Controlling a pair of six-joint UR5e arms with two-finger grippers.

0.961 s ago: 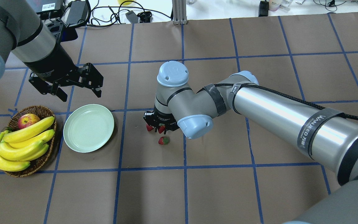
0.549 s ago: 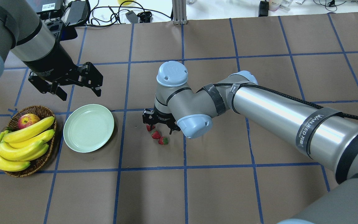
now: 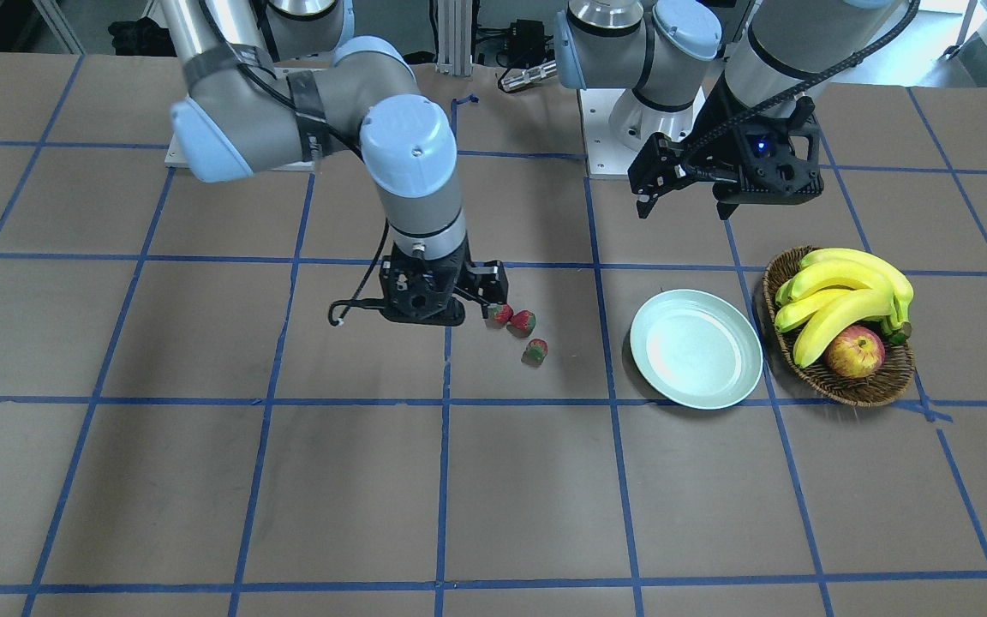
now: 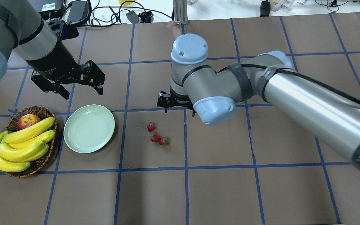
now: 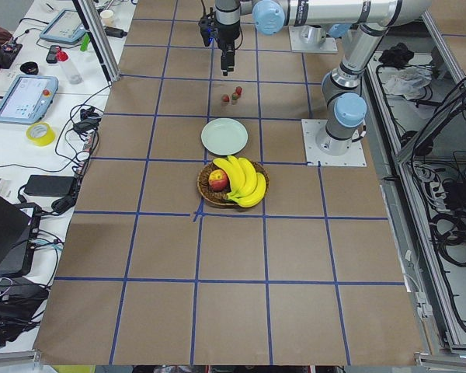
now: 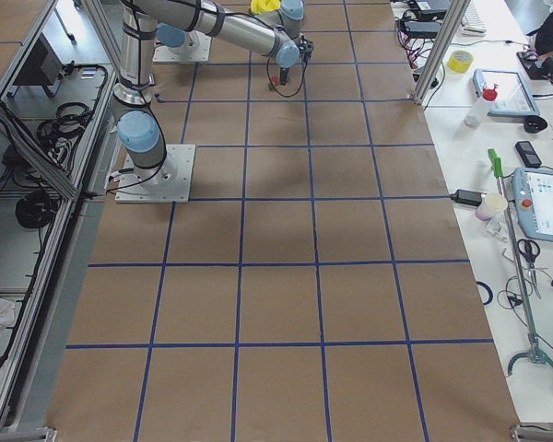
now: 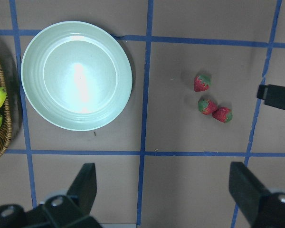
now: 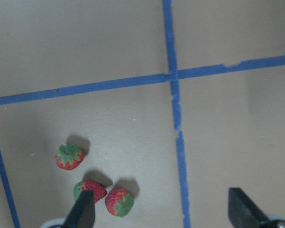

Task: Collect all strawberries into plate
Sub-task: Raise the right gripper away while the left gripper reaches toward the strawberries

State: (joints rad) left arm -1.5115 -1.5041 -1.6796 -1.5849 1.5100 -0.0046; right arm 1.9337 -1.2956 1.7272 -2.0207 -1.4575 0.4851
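Three strawberries lie close together on the brown table, right of the plate, which holds nothing. In the left wrist view the strawberries sit to the right of the plate. My right gripper hovers open and empty above the table, just behind and to the right of the berries, which show in its wrist view. My left gripper hangs open and empty behind the plate, above the table.
A brown wicker basket with bananas and an apple stands left of the plate. Cables and boxes lie along the far table edge. Blue tape lines grid the brown surface.
My right gripper, down among the strawberries a second ago, has opened, risen and moved back to the right, leaving all three berries on the table. The left gripper has barely shifted.
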